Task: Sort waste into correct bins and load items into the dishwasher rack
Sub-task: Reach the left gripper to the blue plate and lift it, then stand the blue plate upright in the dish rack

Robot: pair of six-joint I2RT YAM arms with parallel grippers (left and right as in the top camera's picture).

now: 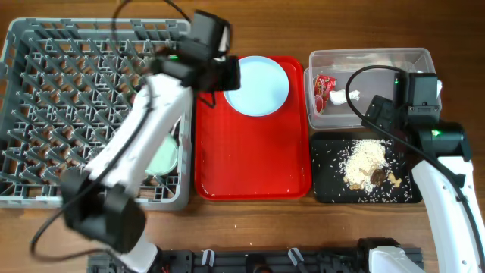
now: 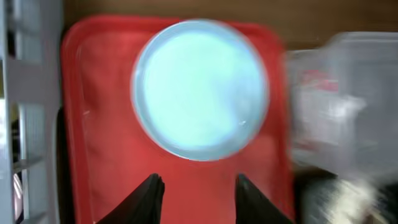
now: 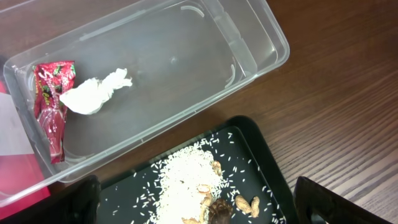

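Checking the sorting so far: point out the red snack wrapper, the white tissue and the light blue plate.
red snack wrapper (image 3: 53, 112), right wrist view, middle of its crinkled body
white tissue (image 3: 87, 96), right wrist view, its bunched middle
light blue plate (image 1: 259, 86), overhead view, centre of its face

Overhead: high, straight down. Right wrist: close above clear tub. Left wrist: close, left of tub. All share tub.
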